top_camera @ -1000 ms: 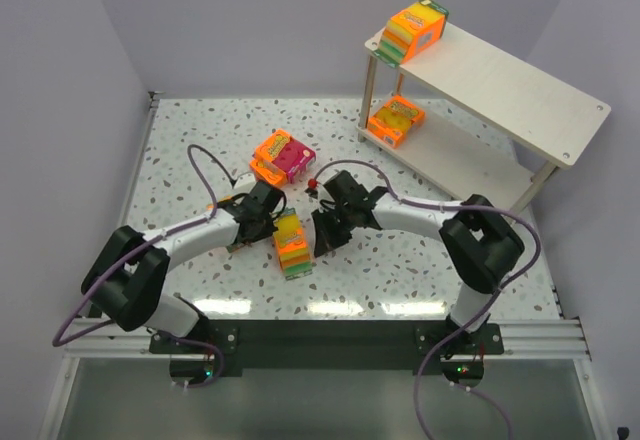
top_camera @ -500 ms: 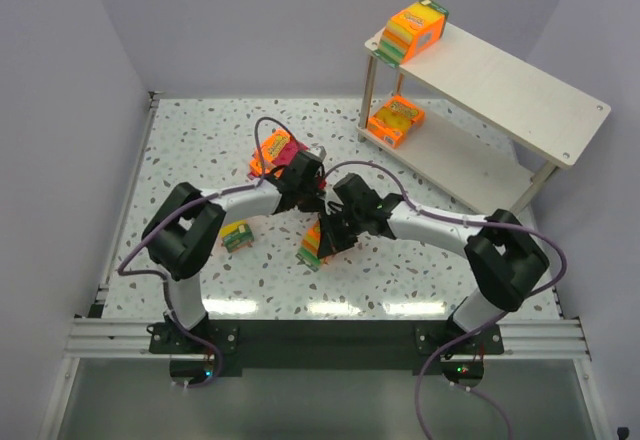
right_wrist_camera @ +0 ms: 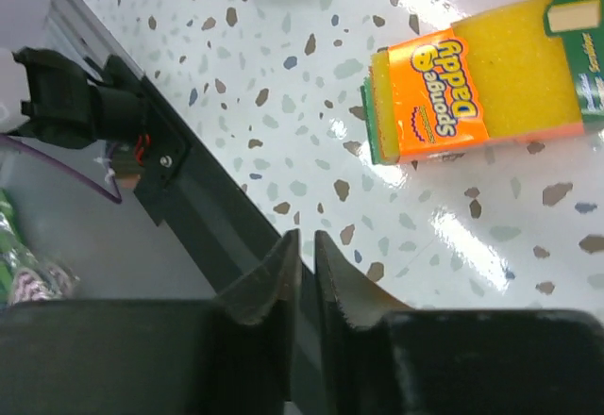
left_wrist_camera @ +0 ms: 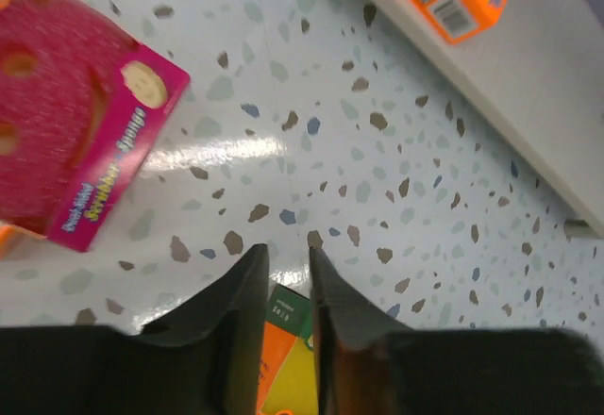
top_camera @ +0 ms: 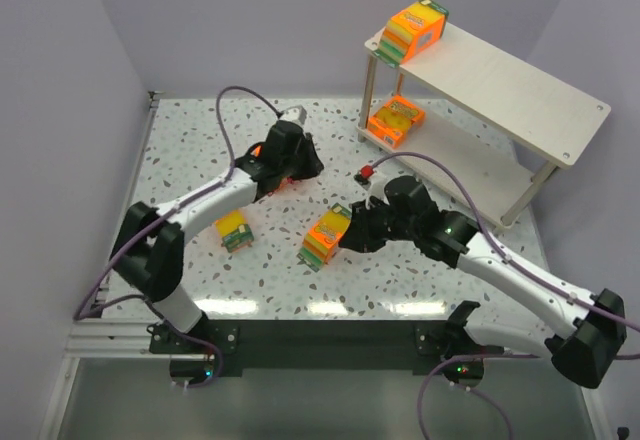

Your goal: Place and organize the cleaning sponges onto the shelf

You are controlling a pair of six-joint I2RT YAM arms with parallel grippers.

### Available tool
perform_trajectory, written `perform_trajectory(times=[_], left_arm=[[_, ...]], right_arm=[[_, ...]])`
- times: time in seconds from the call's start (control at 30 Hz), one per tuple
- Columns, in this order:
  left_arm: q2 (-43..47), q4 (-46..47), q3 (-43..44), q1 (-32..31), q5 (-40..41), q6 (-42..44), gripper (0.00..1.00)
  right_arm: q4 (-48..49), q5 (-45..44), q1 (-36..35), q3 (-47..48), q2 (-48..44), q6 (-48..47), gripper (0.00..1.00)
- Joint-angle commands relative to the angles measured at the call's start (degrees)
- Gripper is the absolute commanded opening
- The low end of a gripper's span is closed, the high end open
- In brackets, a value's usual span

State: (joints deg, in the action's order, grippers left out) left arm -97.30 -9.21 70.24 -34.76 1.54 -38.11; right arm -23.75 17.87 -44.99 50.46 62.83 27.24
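Now that the arms have parted: a second ago both worked at one pack well out from the pale beige two-tier wooden shelf (top_camera: 520, 85); since then they have split up.
Left fingers (left_wrist_camera: 243, 311): swung to the heap with the flat magenta-pink labelled pack (left_wrist_camera: 75, 151), out from the shelf's left end. They are drawn close with an orange-and-yellow pack showing in the slot, and I cannot tell whether they grip it.
Right fingers (right_wrist_camera: 274, 273): clenched on nothing, just on the shelf side of the thick orange pack with yellow-green layered sides (top_camera: 325, 238). That pack has shifted slightly toward the shelf and lies free on the speckled counter (top_camera: 200, 130).
Small yellow-and-green pack (top_camera: 233, 232): lying alone, farthest from the shelf.
On the shelf: one orange boxy pack (top_camera: 413, 30) at the top board's left end and a flatter orange pack (top_camera: 395, 120) on the lower board beneath, both unmoved.
Meaning: no pack is clearly being carried, I judge. The loose packs all need fetching yet.
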Motion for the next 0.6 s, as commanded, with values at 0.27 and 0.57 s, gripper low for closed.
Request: perform_trajectory(times=[0.27, 0.57], left_arm=[[23.2, -15.1, -18.0, -10.4, 13.3, -32.9, 0.5], [30.2, -13.7, -26.9, -18.8, 21.5, -52.1, 0.54]], right_arm=[[-15.3, -16.8, 0.3, 4.2, -6.6, 2.1, 0.62], [-17.4, -17.3, 0.9, 5.3, -6.6, 3.2, 0.65]])
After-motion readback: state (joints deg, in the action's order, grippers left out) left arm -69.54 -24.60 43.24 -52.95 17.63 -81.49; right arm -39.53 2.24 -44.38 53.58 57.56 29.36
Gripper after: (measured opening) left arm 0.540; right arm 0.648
